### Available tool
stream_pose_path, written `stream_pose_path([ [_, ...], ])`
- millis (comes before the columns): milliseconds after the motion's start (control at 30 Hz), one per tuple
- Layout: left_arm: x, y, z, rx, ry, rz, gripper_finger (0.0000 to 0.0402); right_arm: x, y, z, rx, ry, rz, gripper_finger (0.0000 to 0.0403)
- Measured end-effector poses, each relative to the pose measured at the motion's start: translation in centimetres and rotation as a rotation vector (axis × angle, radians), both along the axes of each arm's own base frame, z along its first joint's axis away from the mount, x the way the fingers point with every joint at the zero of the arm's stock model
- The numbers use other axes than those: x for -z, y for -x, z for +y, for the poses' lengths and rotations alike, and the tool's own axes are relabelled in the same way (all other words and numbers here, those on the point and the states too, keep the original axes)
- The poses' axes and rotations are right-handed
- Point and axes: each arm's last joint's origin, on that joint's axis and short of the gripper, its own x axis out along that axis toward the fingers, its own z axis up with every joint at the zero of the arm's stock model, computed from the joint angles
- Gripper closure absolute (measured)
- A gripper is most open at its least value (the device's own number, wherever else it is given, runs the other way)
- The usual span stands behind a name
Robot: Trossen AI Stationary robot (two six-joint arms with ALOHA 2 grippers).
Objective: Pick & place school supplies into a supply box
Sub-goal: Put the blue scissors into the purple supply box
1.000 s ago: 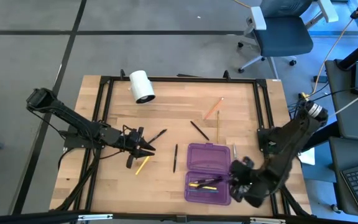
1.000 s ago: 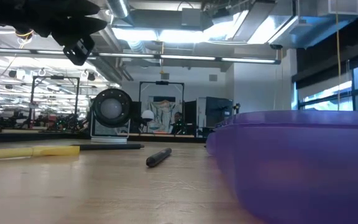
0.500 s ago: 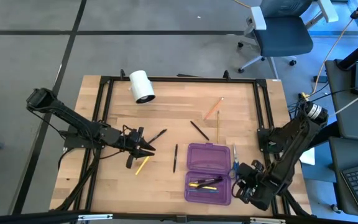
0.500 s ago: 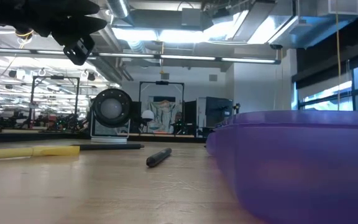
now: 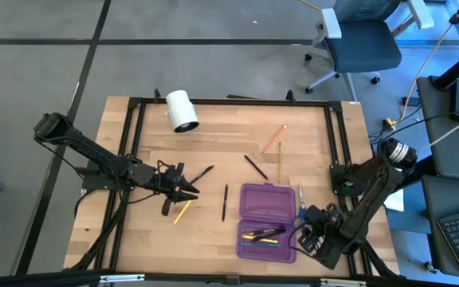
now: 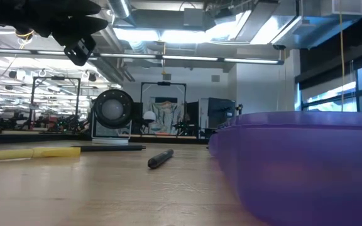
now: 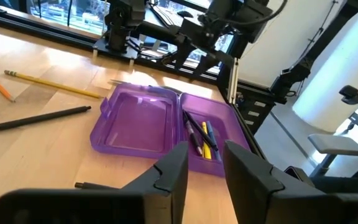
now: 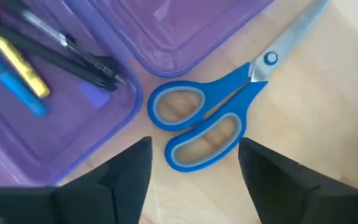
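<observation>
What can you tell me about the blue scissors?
The scissors are small, with two blue plastic loop handles, a silver blade and a round blue pivot. They are closed and lie flat on the wooden table, right beside the purple pencil case, on its right side, the handles almost touching its rim. The right gripper hovers open just above the handles without gripping them.

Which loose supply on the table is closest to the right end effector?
The blue-handled scissors, lying beside the purple case, directly under the right end effector; the loose pens lie farther off.
</observation>
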Motion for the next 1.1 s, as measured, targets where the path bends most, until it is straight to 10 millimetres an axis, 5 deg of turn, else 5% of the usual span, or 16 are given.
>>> stream_pose_path([
  [300, 0.0, 0.0, 0.0, 0.0, 0.0, 0.0, 0.0307, 1.8, -0.3, 0.0, 0.294, 0.025, 0.015, 0.0166],
  [700, 0.0, 0.0, 0.0, 0.0, 0.0, 0.0, 0.0308, 3.4, -0.9, 0.4, 0.392, 0.033, -0.012, 0.0212],
  [1100, 0.1, 0.0, 0.0, 0.0, -0.003, 0.007, 0.031, 3.4, -1.5, 0.3, 0.421, 0.009, -0.025, 0.0218],
])
